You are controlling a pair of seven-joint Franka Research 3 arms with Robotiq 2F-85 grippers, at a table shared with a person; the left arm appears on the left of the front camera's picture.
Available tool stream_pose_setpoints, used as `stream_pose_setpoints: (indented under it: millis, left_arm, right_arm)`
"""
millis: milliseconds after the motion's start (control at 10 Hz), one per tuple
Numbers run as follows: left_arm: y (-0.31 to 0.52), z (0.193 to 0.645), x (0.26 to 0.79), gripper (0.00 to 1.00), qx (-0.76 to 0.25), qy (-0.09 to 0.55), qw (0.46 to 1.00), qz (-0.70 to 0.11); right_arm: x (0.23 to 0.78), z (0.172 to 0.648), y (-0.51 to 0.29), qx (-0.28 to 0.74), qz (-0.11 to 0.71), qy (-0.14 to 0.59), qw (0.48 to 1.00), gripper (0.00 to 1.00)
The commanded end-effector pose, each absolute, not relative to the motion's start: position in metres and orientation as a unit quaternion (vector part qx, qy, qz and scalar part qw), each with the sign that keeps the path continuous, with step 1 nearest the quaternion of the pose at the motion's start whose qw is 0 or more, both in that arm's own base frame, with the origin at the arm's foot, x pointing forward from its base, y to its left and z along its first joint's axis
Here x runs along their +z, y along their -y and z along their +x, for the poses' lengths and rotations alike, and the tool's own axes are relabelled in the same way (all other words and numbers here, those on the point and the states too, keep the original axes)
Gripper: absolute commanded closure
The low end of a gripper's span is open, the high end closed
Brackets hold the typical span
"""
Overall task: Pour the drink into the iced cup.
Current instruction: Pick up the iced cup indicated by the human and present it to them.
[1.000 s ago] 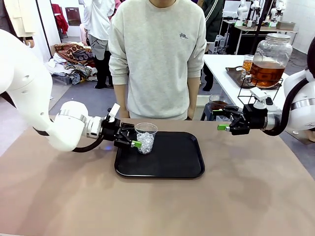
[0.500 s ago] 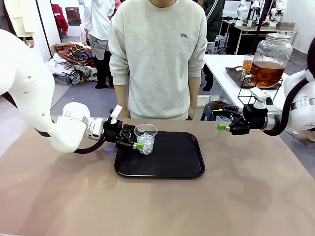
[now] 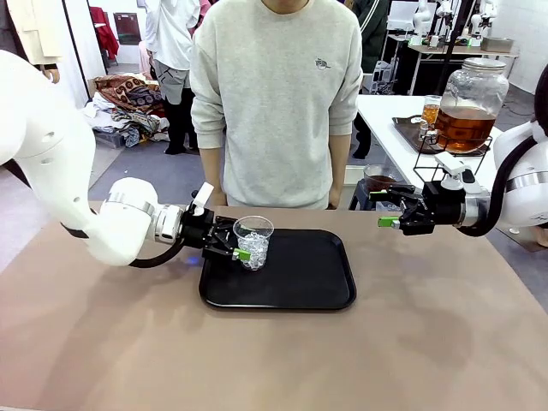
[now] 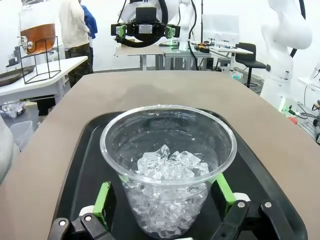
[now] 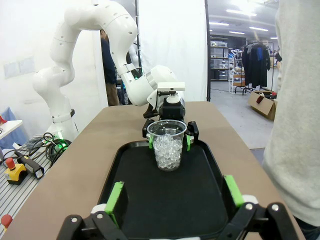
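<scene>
Left pincer (image 3: pixel 241 248) edged forward; open around ice-filled cup (image 3: pixel 254 239).

You see black tray (image 3: pixel 300 278) mid brown table (image 3: pixel 111 342); person in grey sweatshirt (image 3: pixel 274 103) standing at far edge; clothes heap (image 3: pixel 128 103) on floor behind; white side table (image 3: pixel 385 120) beyond.

Robotics lab in an open workshop hall.
White robot arms (image 5: pixel 90 25) work at a brown table (image 3: pixel 428 342); an emergency-stop button (image 5: pixel 15 171) and loose cables (image 5: pixel 32 145) sit alongside, with storage shelving (image 5: pixel 220 55) and a clothes rack (image 5: pixel 256 60) farther back.
</scene>
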State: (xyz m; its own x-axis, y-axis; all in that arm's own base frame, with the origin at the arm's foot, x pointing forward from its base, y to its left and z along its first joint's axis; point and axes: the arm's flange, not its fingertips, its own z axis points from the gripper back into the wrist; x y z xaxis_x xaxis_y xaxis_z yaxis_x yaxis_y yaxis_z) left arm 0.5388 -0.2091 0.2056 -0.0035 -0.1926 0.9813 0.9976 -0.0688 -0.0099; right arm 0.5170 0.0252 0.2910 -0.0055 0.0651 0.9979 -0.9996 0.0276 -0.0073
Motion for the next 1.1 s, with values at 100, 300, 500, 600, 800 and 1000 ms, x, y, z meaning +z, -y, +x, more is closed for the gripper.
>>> stream_pose_setpoints:
  millis: [100, 300, 500, 600, 800, 1000]
  left_arm:
    - [0.2172, 0.5298, 0.2049, 0.00, -0.562, 0.438, 0.528, -0.462]
    - [0.2206, 0.5288, 0.2059, 0.00, -0.565, 0.437, 0.526, -0.461]
    - [0.2218, 0.5276, 0.2064, 0.00, -0.567, 0.437, 0.524, -0.461]
    - [0.2220, 0.5270, 0.2056, 0.00, -0.568, 0.437, 0.524, -0.461]
    - [0.2223, 0.5261, 0.2059, 0.12, -0.563, 0.435, 0.525, -0.467]
    - [0.2222, 0.5252, 0.2062, 0.42, -0.563, 0.446, 0.521, -0.461]
  right_arm:
    - [0.2952, 0.5202, -0.0273, 0.512, 0.474, 0.490, 0.523, 0.00]
    - [0.2952, 0.5202, -0.0273, 0.512, 0.474, 0.490, 0.523, 0.00]
    - [0.2952, 0.5202, -0.0273, 0.512, 0.474, 0.490, 0.523, 0.00]
    - [0.2952, 0.5202, -0.0273, 0.512, 0.474, 0.490, 0.523, 0.00]
    - [0.2952, 0.5202, -0.0273, 0.512, 0.474, 0.490, 0.523, 0.00]
    - [0.2952, 0.5202, -0.0273, 0.512, 0.474, 0.490, 0.523, 0.00]
